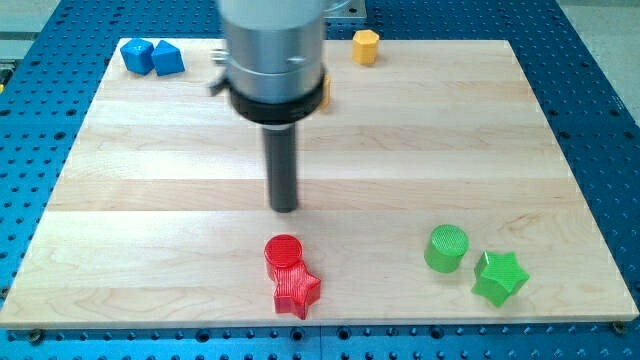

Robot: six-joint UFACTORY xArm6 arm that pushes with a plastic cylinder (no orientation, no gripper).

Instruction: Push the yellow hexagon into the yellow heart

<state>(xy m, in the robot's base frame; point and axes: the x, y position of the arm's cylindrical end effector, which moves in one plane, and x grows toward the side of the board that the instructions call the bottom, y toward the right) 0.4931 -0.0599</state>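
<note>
Bright, even light; soft shadows, sharp focus.

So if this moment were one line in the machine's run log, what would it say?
my tip: mid-board, behind red cylinder | yellow hexagon: top edge, untouched | yellow heart: mostly hidden behind arm | push: not begun

The arm comes down from the far edge, its wide grey cylinder ringed by a black collar at the bottom. Below the collar a straight dark rod stands upright, and my tip point(285, 208) rests near the board's middle.
</note>
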